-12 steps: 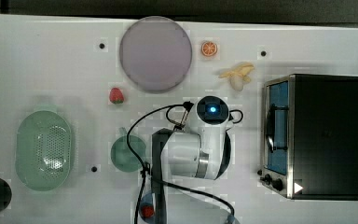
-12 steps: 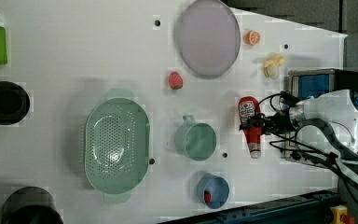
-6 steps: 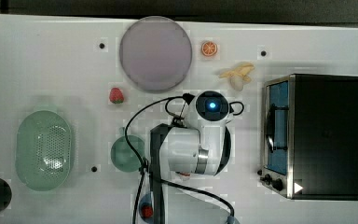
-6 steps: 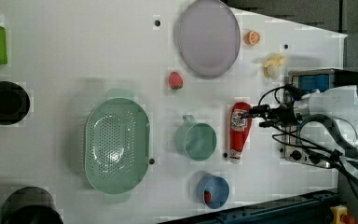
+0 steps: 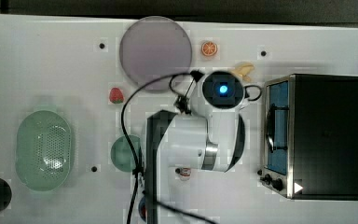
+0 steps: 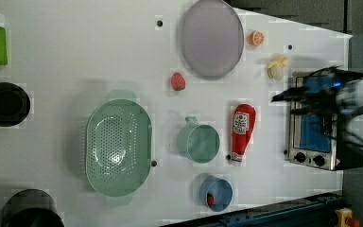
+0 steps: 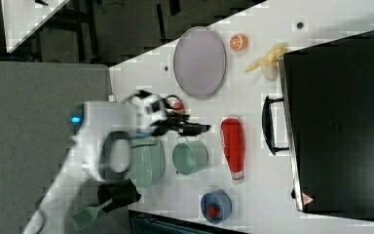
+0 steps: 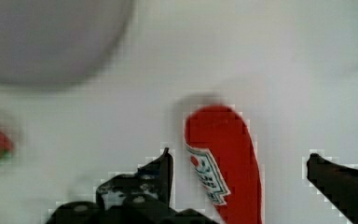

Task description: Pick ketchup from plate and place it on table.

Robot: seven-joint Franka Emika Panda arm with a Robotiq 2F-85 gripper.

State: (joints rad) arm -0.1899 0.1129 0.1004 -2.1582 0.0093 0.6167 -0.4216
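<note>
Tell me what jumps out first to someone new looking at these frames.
The red ketchup lies on its side on the white table, between the green cup and the toaster oven in the left view, off the lilac plate. In the wrist view the gripper is open, its fingers either side of the bottle. The pale-green basket fills the left view's lower left.

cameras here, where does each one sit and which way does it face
Top view: overhead, looking straight down at the table; arm covers the middle.
Left view: high, looking down; ketchup lies off the plate.
Right view: high, opposite side; white arm in front.
Wrist view: looks down, jaws open astride the ketchup.
Shared: plate, ketchup.
</note>
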